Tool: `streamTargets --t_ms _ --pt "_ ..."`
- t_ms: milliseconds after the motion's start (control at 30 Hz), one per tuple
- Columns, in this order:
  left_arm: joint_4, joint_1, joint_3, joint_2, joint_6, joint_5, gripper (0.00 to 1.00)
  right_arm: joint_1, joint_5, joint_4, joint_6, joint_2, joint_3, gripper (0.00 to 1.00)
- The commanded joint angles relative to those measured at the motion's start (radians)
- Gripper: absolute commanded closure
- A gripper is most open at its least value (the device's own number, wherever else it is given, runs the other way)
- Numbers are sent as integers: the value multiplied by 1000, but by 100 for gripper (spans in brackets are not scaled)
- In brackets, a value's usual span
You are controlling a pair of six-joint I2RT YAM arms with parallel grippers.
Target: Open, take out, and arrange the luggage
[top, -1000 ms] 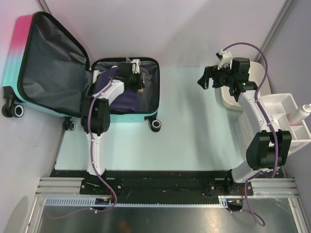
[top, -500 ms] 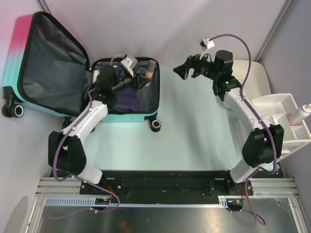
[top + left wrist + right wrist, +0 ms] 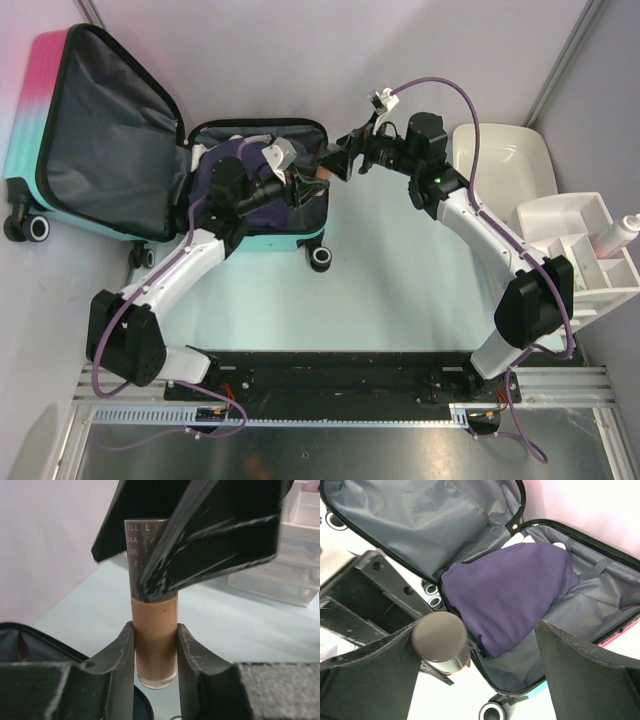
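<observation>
**Two grippers meet over a bottle at the luggage's rim**

We find the luggage at the far left of the table, lying open. Its lid leans up and away to the left, and its lower half lies flat with a heap of purple cloth inside. The left gripper hangs over the right-hand rim of that lower half, clamped tight on the body of a bottle. The right gripper reaches in from the right. Its fingers are spread wide to either side of the bottle's cap, which sits close against one finger. We cannot tell whether they touch.

Half a second ago the right gripper hung over the table, well apart from the left one. A second ago it was back by the white tub, and the left gripper was down inside the lower half. The luggage itself has not moved.

The shell is hard and smooth, fading from pink to teal, edged in black zipper trim and set on small wheels. Its lining is dark grey fabric, creased. The bottle is a clear cylinder of tan liquid under a round grey cap with pale lettering. The cloth is soft and rumpled.
</observation>
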Motion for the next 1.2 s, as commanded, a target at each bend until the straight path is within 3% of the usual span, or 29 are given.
streamTargets --t_ms 0,100,200,233,267,300,333,367,400,500,533,767,867,1000,1067,1167 --pt "130 -27 0 -71 44 -8 100 18 10 42 29 -25 6 9" --pt "152 -36 -1 -74 19 -25 100 32 12 42 51 -38 -17 24" --pt "165 -48 -4 -74 13 -36 100 43 24 47 60 -53 -31 47" --pt "169 -50 -4 -73 13 -46 100 43 25 45 53 -61 -31 65" --pt "169 -53 -4 -74 11 -49 97 43 25 41 48 -67 -31 75" --pt "169 -53 -7 -73 13 -54 85 43 31 33 37 -73 -31 86" --pt "167 -54 -9 -74 11 -66 80 38 44 24 20 -82 -31 100" --pt "169 -55 -12 -74 11 -71 75 35 67 2 16 -99 -31 100" --pt "167 -53 -13 -73 11 -75 47 27 70 -7 11 -110 -31 100" --pt "162 -53 -41 -88 11 -100 8 -5 84 -47 -44 -153 -22 100" --pt "155 -53 -52 -106 23 -102 1 -34 93 -58 -56 -165 -17 100" --pt "60 -51 -102 -125 114 -79 0 -253 85 -322 -205 -324 38 100" --pt "32 -51 -98 -111 154 -69 0 -377 33 -497 -332 -459 38 100" --pt "23 -53 -76 -57 178 -56 0 -655 12 -669 -418 -672 -22 100" --pt "21 -53 -64 -36 180 -36 0 -707 -7 -810 -500 -812 -45 100" --pt "20 -54 -36 7 165 -4 0 -830 86 -957 -503 -954 -52 100"
